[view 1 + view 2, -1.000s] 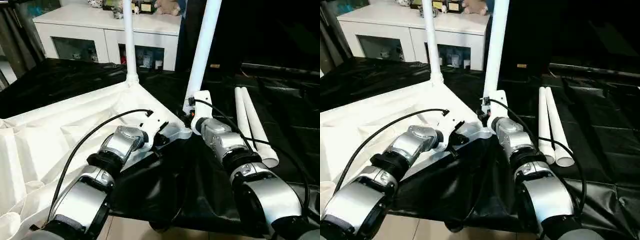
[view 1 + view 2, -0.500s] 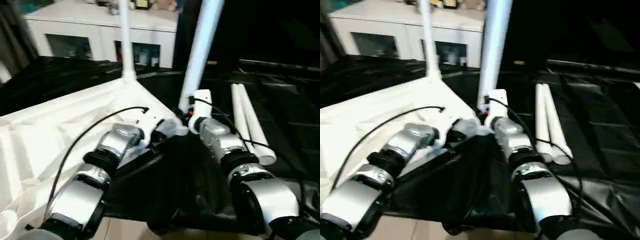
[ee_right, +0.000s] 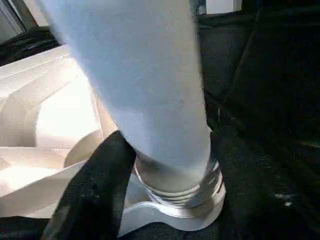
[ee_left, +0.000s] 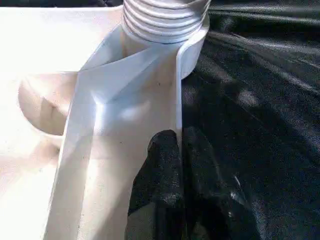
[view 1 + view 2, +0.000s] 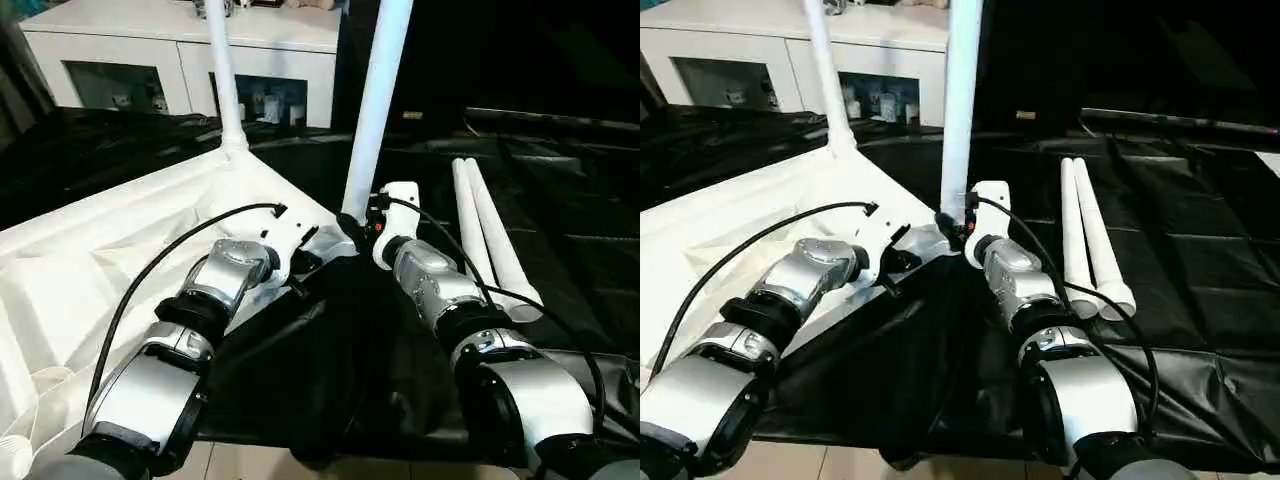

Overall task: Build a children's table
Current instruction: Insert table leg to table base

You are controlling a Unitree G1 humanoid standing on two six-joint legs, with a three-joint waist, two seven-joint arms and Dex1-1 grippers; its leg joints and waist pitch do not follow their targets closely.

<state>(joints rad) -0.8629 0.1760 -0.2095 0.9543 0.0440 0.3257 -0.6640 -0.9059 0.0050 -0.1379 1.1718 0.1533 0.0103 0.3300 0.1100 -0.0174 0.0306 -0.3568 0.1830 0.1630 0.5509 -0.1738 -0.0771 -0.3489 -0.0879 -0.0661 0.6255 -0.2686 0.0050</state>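
I've the left gripper (image 4: 177, 165) clamped on the tabletop (image 5: 110, 260) rim; right gripper (image 5: 352, 222) around the leg (image 5: 375, 110) base, grip unclear. Stiff, light, slick plastic: hold low.

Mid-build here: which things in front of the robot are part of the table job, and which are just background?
Part of the job:
- tabletop, underside up
- fitted leg at the far corner
- leg at the near corner socket, by the right gripper
- two spare legs lying side by side
- left gripper on the tabletop's rim

Background:
- white cabinet
- black sheet
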